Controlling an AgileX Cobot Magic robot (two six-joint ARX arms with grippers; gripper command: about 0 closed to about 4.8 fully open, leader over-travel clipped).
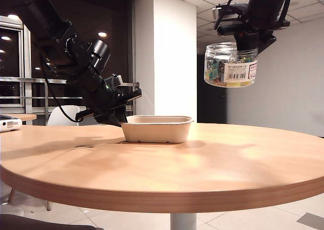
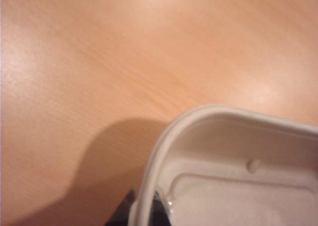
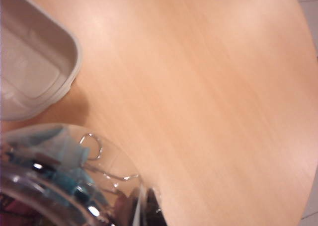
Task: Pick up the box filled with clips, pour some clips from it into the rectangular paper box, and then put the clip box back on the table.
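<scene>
R pincer [image 1: 242,42] holds clip box [image 1: 231,64] up in air, right of paper box [image 1: 157,128] on desk [image 1: 167,164]. L pincer [image 2: 145,212] clamped on paper box rim. Risk: tipping too early spills clips [image 1: 218,68] onto desk.

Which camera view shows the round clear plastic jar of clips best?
The exterior view: the whole round clear plastic jar of clips hangs in the right pincer, high above the wooden table, label readable. The right wrist view shows only part of its rim and clips. The left wrist view shows none of it.
</scene>
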